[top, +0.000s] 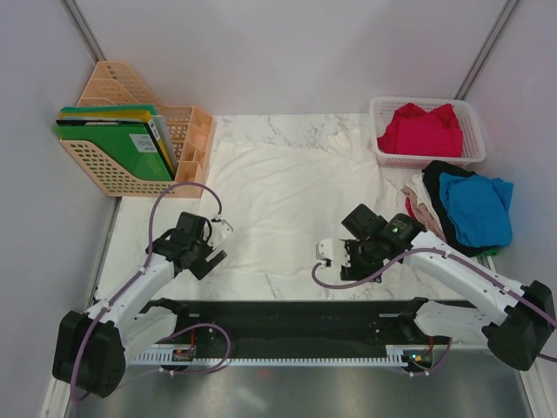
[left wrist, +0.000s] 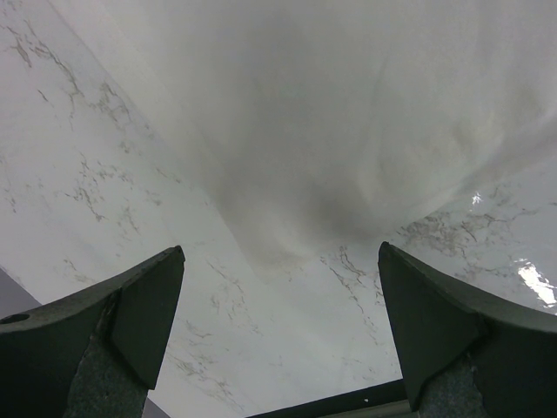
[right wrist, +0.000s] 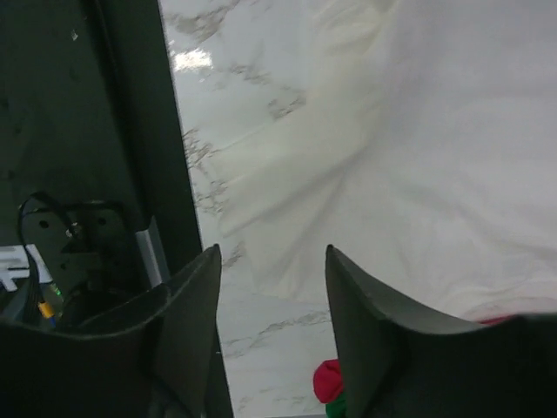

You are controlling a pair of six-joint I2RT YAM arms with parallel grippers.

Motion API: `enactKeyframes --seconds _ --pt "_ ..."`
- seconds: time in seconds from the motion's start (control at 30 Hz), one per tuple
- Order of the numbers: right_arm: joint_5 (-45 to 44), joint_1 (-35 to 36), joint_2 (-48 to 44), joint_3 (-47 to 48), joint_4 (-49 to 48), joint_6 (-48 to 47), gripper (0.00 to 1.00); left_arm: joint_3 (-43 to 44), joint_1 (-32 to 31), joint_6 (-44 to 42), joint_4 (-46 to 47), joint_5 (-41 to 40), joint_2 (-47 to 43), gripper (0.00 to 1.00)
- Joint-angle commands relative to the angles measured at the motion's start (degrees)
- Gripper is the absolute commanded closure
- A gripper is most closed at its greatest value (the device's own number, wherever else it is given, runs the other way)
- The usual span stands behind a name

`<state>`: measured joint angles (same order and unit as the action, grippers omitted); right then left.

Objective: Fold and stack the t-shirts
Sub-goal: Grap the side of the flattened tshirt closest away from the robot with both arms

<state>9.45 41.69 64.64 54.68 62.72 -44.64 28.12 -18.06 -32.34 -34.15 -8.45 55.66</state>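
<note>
Five cloth shirts are showing from overhead. A large white cloth t-shirt is lying spread and wrinkled on the white marble-patterned table. Beyond its far right corner, a red cloth t-shirt is sitting bunched in a white plastic mesh basket. Just right of the white shirt, a bright blue cloth t-shirt is lying crumpled on a black cloth t-shirt. A pale beige cloth t-shirt is resting between that heap and the white shirt's right edge. Left of the white shirt, a peach plastic lattice file rack is holding green plastic folders upright. The left gripper is hovering at the white shirt's near left corner, the right gripper near its near right edge.

Left wrist view: the left gripper is pointing at a rounded edge of the white shirt. Its dark fingers are standing wide apart, released, with bare marble between them.

Right wrist view: the right gripper is hanging over the white shirt's creased border. Its fingers are parted and grasping nothing. A black base rail is running alongside, away from the shirt. A scrap of red is peeking in between the fingers at the bottom; I cannot tell what it is.
</note>
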Motion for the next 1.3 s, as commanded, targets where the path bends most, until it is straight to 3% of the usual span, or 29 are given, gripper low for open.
enactKeyframes --seconds 0.0,0.07,0.13,0.6,0.7,0.73,0.8,0.83,1.03,1.27 --pt "-2.14 3.82 -1.62 -5.18 3.38 -0.53 0.38 0.45 0.31 1.84 1.10 0.54 0.41 0.00" --pt "-3.03 5.50 -1.36 -7.29 2.33 0.26 0.30 0.45 0.31 1.84 1.10 0.45 0.68 0.00" --pt "-3.91 7.00 -0.92 -7.92 1.45 0.78 0.28 0.62 0.22 1.84 1.19 0.19 1.03 0.00" --pt "-7.69 7.18 8.83 -12.05 -6.73 -2.99 0.31 0.45 0.22 1.75 0.58 -0.69 -0.28 0.00" --pt "-7.87 6.91 10.06 -12.66 -7.26 -3.52 0.42 0.36 0.31 1.75 0.49 -0.61 -0.46 0.00" --pt "-7.70 6.91 10.59 -12.58 -7.26 -3.52 0.61 0.36 0.31 1.75 0.58 -0.61 -0.55 0.00" --pt "-7.87 6.91 11.03 -12.49 -6.82 -3.52 0.78 0.36 0.22 1.75 0.58 -0.69 -0.55 0.00" --pt "-7.96 6.74 11.12 -12.31 -6.65 -3.43 0.99 0.36 0.31 1.75 0.58 -0.69 -0.73 0.00" --pt "-10.67 6.30 8.84 -11.44 -4.98 -4.13 1.00 0.27 0.22 1.93 0.49 -0.69 -0.82 0.00" --pt "-14.28 -1.95 7.16 -6.34 -2.52 -10.45 1.00 0.27 0.31 1.93 0.58 -0.43 -0.81 0.00"
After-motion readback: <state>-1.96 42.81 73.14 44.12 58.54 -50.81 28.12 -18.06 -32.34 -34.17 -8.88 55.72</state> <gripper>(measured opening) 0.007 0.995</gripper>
